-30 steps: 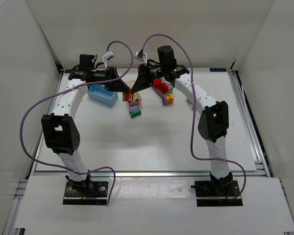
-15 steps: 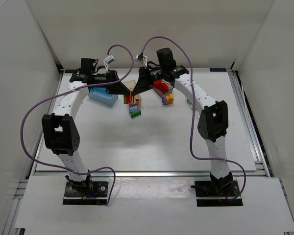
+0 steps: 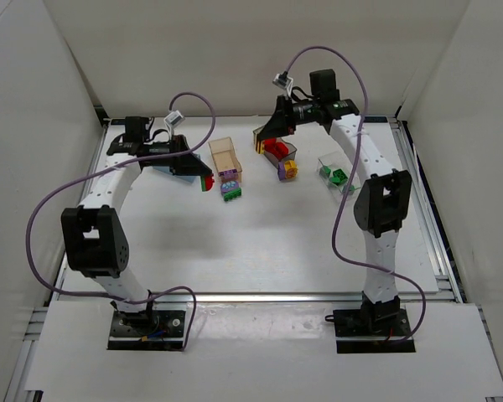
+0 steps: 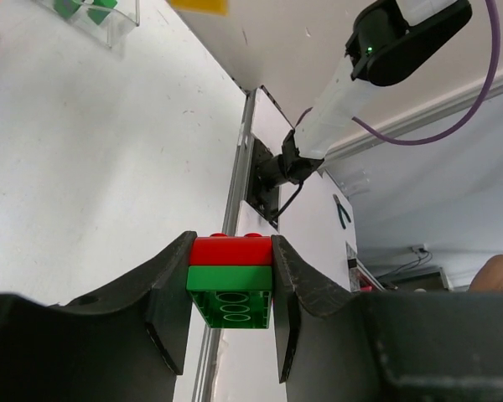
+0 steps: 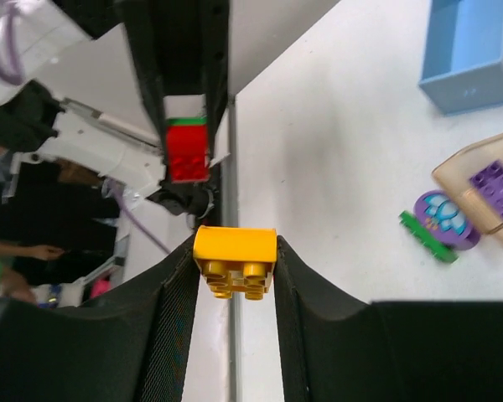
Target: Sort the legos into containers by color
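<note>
In the top view, only a small edge of the red-and-green brick pair point(image 3: 207, 182) is seen past the dark fingers of the left gripper point(image 3: 205, 179), which is clamped on it above the white table point(image 3: 260, 243) toward 10 o'clock. The yellow brick point(image 3: 259, 145) is likewise half covered by the right gripper point(image 3: 260, 144), by which it is pinched near 12 o'clock. Between the two grippers a translucent tan-orange bin point(image 3: 224, 156) is set, with a purple brick point(image 3: 229, 175) in its near end and a green-and-purple clump point(image 3: 231, 191) just beside it at 6 o'clock. A smoky dark grey bin point(image 3: 290, 151) with red bricks point(image 3: 275, 149) is partly masked by the right gripper; a purple-and-yellow clump point(image 3: 287, 169) lies close by at its 6 o'clock. A clear bin point(image 3: 329, 167) holding a green brick point(image 3: 339, 176) stands toward 2 o'clock. In the left wrist view, the glossy pair is shown squeezed between curved black fingers point(image 4: 172, 293), red layer above, the hollow tubes of the green underside facing the camera; the clear bin is cut off at 11 o'clock. In the right wrist view, the yellow brick is held studs toward the lens; a light blue bin point(image 5: 478, 46) is cropped at 1 o'clock, the tan-orange bin is cut by the edge at 3 o'clock, and the background at 9 o'clock is dim, but a person's arm can be made out.
</note>
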`<action>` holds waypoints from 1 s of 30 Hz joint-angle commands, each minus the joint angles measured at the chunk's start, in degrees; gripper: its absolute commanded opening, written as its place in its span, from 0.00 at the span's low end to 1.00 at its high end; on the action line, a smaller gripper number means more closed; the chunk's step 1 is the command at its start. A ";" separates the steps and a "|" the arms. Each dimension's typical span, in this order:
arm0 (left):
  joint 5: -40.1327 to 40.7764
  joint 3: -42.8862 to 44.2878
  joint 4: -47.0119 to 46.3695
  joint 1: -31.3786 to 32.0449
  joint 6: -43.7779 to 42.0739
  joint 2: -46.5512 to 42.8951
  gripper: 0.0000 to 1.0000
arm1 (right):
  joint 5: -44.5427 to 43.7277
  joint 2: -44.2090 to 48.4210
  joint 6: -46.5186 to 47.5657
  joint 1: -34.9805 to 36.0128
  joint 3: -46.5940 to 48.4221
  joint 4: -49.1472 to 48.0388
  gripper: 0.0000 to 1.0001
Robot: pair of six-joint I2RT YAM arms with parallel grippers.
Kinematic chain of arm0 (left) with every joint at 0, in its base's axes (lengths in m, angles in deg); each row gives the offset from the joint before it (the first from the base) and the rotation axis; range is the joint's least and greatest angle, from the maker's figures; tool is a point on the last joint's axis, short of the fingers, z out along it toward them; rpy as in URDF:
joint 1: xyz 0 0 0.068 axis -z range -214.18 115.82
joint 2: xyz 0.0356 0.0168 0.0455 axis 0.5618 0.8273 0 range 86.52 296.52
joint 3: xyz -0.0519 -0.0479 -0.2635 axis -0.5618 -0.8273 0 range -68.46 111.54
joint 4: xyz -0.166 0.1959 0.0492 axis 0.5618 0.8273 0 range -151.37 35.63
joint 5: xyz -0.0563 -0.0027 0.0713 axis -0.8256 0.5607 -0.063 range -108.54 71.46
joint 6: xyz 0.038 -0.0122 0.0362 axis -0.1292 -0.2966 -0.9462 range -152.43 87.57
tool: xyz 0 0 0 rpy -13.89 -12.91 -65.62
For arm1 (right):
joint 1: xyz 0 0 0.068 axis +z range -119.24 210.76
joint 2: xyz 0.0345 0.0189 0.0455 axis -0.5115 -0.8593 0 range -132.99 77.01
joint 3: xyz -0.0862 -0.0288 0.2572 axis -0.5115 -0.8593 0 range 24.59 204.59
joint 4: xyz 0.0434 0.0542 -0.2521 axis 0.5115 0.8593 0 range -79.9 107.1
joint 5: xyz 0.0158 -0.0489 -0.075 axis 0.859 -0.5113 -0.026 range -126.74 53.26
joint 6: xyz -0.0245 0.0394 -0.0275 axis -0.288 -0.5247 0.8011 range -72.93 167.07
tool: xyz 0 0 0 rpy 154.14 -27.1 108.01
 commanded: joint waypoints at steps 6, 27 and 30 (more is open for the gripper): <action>2.48 -2.07 0.07 -3.14 -2.01 -10.06 0.10 | -17.25 -7.36 7.53 5.80 12.48 1.29 0.00; 14.70 -7.43 -3.71 -13.78 2.91 -21.84 0.10 | -54.17 -27.48 5.60 23.11 26.26 -33.60 0.00; 15.14 -7.95 -3.80 -13.78 3.88 -23.24 0.10 | -56.37 -32.49 6.48 23.73 30.75 -32.03 0.00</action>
